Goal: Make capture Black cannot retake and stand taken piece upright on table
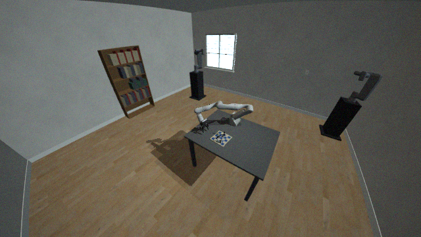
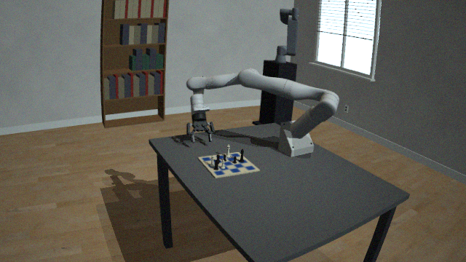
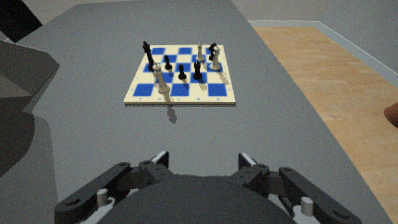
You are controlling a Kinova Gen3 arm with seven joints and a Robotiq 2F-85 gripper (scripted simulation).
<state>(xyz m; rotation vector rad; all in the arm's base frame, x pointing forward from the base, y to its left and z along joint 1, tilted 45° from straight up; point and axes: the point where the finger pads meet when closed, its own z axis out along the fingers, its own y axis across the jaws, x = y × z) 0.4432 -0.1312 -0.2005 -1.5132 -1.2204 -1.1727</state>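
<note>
Several chess pieces [image 3: 181,73] stand beyond the open gripper [image 2: 199,137].

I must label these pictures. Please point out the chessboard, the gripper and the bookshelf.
chessboard [image 3: 145,90]: wrist view, blue near corner square.
gripper [image 2: 199,137]: exterior view, between the open fingertips.
bookshelf [image 2: 106,54]: exterior view, left side panel.

Wrist view: gripper [image 3: 202,197] fingertips cut off by the lower edge. Edge lettering on the board [image 3: 180,75] too small to read. Clustered black pieces [image 3: 198,70] overlap; their types and squares cannot be told. Top view: individual pieces too small to distinguish.
</note>
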